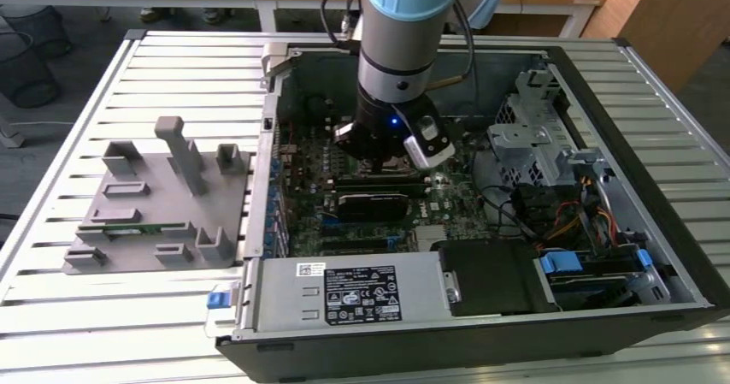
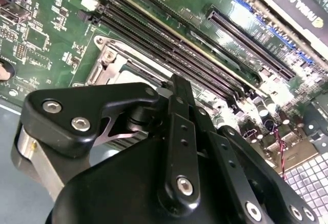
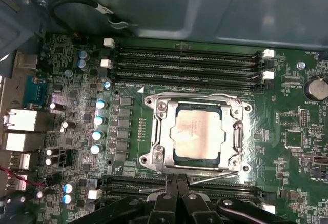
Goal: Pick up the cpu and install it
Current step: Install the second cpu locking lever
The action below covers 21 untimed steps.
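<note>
ok so the cpu [image 3: 196, 133] is already sitting in the socket frame [image 3: 154, 155], roughly mid motherboard [image 3: 292, 111], between the two banks of RAM slots [image 3: 184, 62]. Silver top faces up, and it looks flat and square in the first wrist view, no corner riding high afaict.

The gripper [image 3: 177, 183] hangs just off the socket's edge on the lower RAM bank side. Its fingers [image 3: 172, 187] are pressed together with nothing between them, so it's clenched empty, not carrying the chip. In the exterior view the arm is plunged into the open pc case [image 1: 638, 67], with the gripper [image 1: 385, 168] right above the board's middle, well away from the gray parts tray [image 1: 149, 230] out on the slatted table [image 1: 68, 333].

Tips for this bit, imo: don't lean on the chip at all. If you nudge it, go straight down and gentle; any sideways shove risks the pins underneath. Check the notches sit in the frame on all four edges. Mind the thin wire lever [image 3: 212, 177] along the frame edge nearest the fingers, easy to snag. Can't tell if the retention plate is shut.
</note>
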Each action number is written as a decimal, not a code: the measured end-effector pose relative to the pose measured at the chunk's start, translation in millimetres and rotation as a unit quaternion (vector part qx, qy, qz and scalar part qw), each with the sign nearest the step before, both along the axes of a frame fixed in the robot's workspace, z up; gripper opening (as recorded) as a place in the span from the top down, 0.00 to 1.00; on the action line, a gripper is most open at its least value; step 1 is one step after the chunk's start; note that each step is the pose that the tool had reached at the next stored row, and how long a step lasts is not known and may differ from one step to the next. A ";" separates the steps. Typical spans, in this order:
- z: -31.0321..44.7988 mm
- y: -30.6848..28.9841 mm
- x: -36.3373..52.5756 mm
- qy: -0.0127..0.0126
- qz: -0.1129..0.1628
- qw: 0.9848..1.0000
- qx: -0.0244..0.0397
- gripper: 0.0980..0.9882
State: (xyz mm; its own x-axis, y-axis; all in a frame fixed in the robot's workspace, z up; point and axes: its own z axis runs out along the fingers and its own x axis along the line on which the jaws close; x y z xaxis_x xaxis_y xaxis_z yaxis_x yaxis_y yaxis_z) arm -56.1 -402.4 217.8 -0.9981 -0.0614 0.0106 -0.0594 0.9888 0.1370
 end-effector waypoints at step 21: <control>-14.1 -3.6 -9.3 0.001 0.000 1.000 0.011 0.99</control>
State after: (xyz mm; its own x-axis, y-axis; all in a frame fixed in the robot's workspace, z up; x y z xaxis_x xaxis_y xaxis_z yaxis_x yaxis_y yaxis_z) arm -65.4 -406.0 203.7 -0.9980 -0.0618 0.0113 -0.0592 0.9856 0.1582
